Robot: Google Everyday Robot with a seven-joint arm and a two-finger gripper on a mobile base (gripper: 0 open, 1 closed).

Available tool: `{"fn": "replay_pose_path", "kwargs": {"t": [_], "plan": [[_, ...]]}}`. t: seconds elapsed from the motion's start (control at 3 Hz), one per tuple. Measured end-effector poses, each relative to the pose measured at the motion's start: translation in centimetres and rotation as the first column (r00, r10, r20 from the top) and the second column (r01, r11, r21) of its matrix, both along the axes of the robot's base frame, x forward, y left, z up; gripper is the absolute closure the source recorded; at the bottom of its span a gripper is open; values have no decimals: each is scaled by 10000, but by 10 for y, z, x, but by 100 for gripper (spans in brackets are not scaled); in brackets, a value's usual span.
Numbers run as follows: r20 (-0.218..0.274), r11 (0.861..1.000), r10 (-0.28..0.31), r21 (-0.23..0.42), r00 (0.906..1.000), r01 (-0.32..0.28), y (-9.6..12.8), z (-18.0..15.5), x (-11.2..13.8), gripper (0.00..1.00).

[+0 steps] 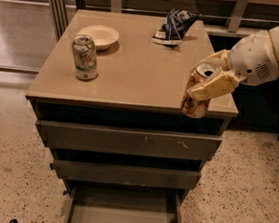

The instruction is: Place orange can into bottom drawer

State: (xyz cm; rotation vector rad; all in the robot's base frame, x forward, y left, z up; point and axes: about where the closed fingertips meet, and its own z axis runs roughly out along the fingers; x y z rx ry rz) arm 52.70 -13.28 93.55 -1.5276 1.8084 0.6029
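Orange can clenched in tool, tilted, up at front right corner of table. Bottom drawer pulled out below, grey floor showing. Bowl back left.
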Motion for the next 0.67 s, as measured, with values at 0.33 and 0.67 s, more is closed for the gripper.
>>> {"fn": "replay_pose_path", "kwargs": {"t": [0.33,0.67], "plan": [[-1,10000,0,0,10000,0,0,0,0,100],[-229,9999,101,49,9997,-100,4,-27,-15,100]]}}
